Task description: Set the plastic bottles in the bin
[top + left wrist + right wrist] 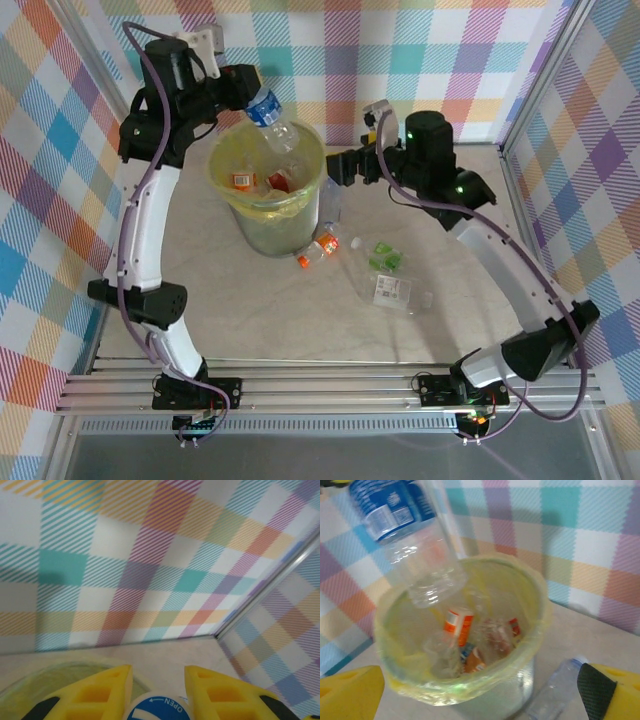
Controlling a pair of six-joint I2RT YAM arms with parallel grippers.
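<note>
The plastic bottles point(457, 627) are piling up inside the bin point(222, 190), where several with orange and red labels are lying at the bottom of its yellow liner. One more is going in: the left gripper point(158, 677) is pinching a blue-labelled bottle point(270, 118) at its cap end, and it is hanging base-down, tilted, over the bin's opening. The right gripper point(481, 692) is hovering beside the bin with its fingers spread wide and nothing between them. Outside the bin, four are waiting on the table point(200, 320): a clear bottle point(552, 692) right beside the bin's wall, an orange-capped bottle point(318, 250) near its base, and a green-labelled bottle point(385, 258) and a white-labelled bottle point(395, 292) lying farther off. By my reading, the job is past halfway, with one drop pending and four pickups remaining.
</note>
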